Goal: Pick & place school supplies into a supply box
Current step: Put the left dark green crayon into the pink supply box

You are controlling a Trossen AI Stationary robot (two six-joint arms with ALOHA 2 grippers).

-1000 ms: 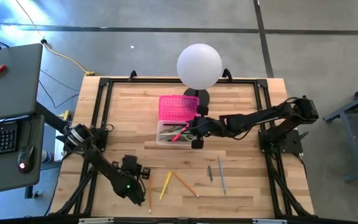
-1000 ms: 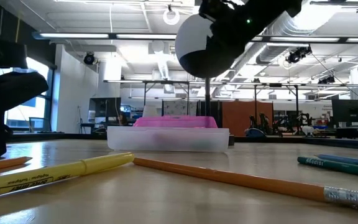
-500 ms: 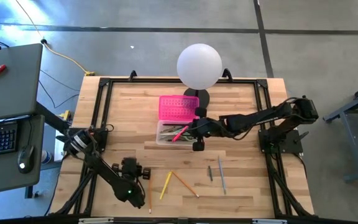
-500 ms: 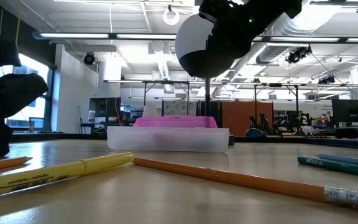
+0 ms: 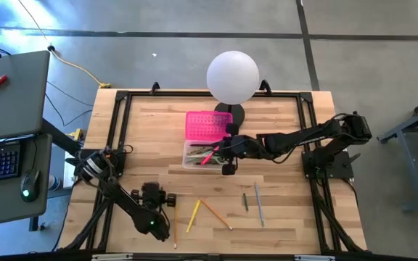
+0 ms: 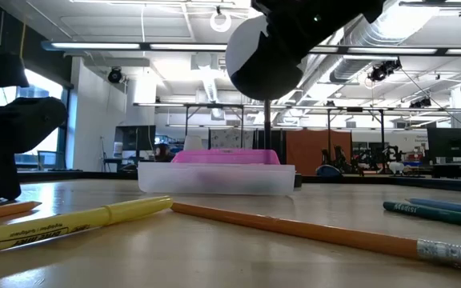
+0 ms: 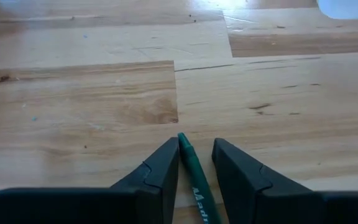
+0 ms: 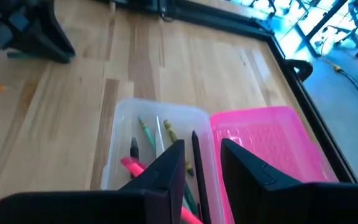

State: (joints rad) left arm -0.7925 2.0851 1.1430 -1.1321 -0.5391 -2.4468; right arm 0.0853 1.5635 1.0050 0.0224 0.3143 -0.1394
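My left gripper (image 5: 157, 197) is low over the table's near left part. In its wrist view the gripper (image 7: 196, 144) is part open around a green pen (image 7: 190, 171). My right gripper (image 5: 227, 150) hovers over the right end of the supply box (image 5: 194, 154), whose pink dotted lid (image 5: 207, 125) lies open on the far side. In its wrist view the gripper (image 8: 202, 146) is part open above a thin dark pencil (image 8: 195, 155). A pink marker (image 8: 138, 167) and green pencils (image 8: 145, 130) lie in the clear base. My left gripper has the green pen near its tip end (image 7: 183, 144), between the two fingers. The pen runs along the fingers, and its tip sticks out just past them. It sits close to one finger (image 7: 166, 163); whether it is lifted off the table does not show. My right gripper has nothing between its two fingers, slanting down from the table's right. The dark pencil lies well below the fingertips. It lies in the box's clear base (image 8: 126, 121).
Loose on the near table lie a yellow marker (image 5: 193, 216), two orange pencils (image 5: 216, 214) (image 5: 174, 225), another green pen (image 5: 245, 201) and a grey pen (image 5: 258, 205). A white globe lamp (image 5: 232, 76) stands just beyond the box. A black frame (image 5: 118, 130) borders the table.
My right gripper has edged slightly toward the table's left edge over the box and risen a little. My left arm has shifted only slightly at the pen. The box and the loose supplies have stayed where they were.
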